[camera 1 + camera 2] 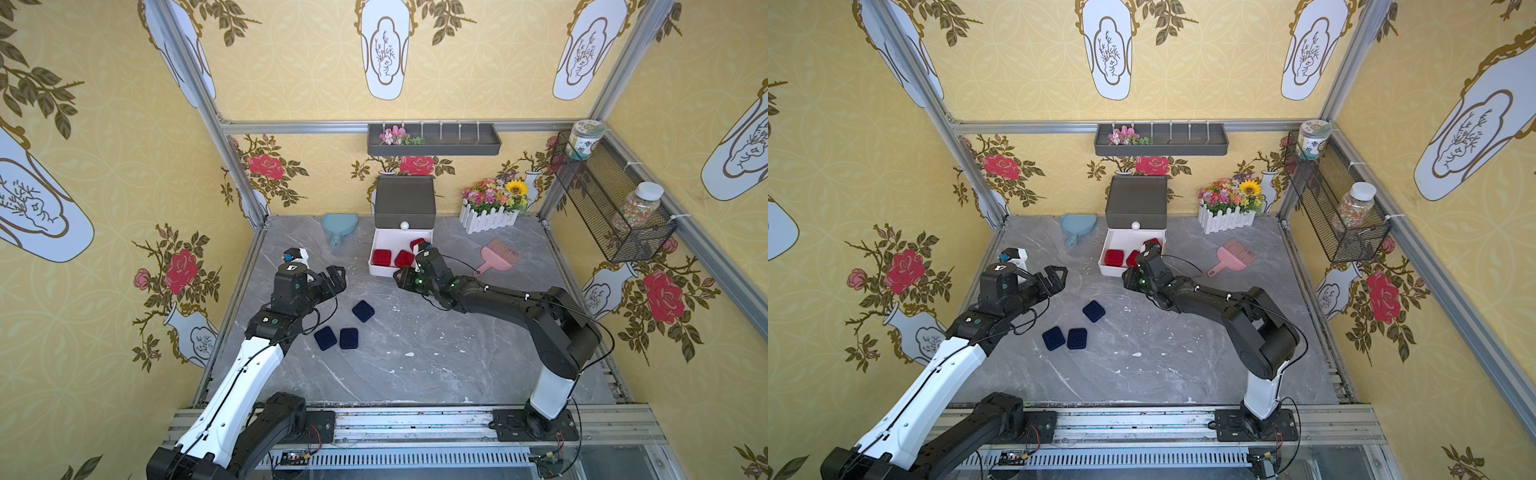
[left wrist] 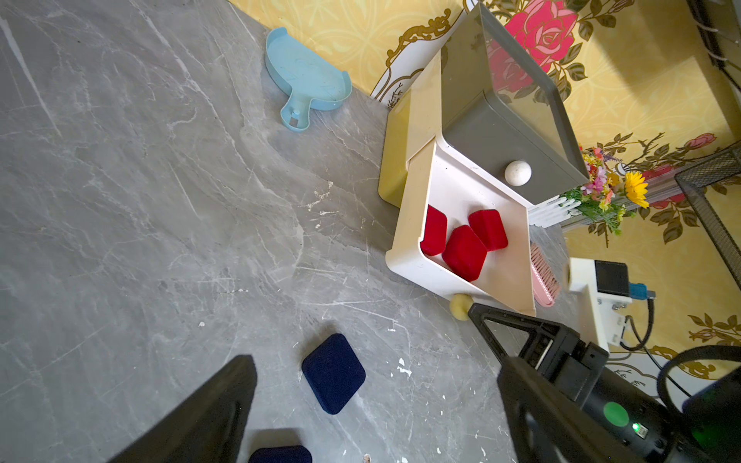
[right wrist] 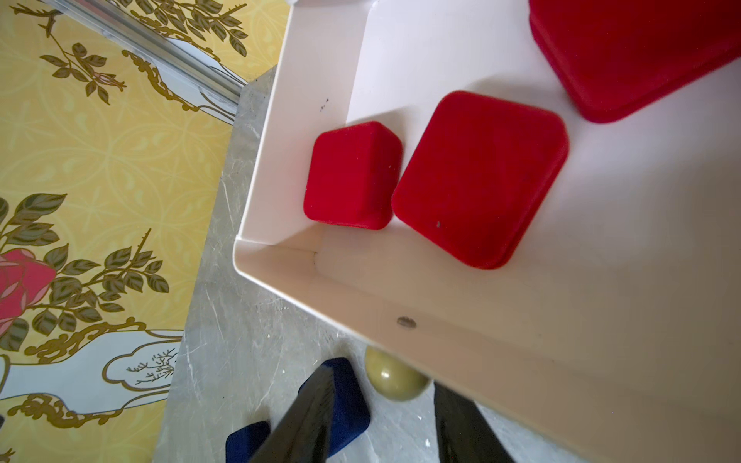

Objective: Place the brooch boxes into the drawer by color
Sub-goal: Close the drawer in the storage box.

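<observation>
Drawer (image 1: 382, 271) between dustpan (image 1: 340, 226) and brush (image 1: 498, 257)

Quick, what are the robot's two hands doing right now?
Left gripper: open, holding nothing.
Right gripper: open, fingers either side of the knob of the white drawer, not pinching it yet.

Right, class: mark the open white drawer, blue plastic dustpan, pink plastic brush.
open white drawer (image 1: 382, 271): top view, front wall.
blue plastic dustpan (image 1: 340, 224): top view, pan.
pink plastic brush (image 1: 498, 257): top view, head.
</observation>
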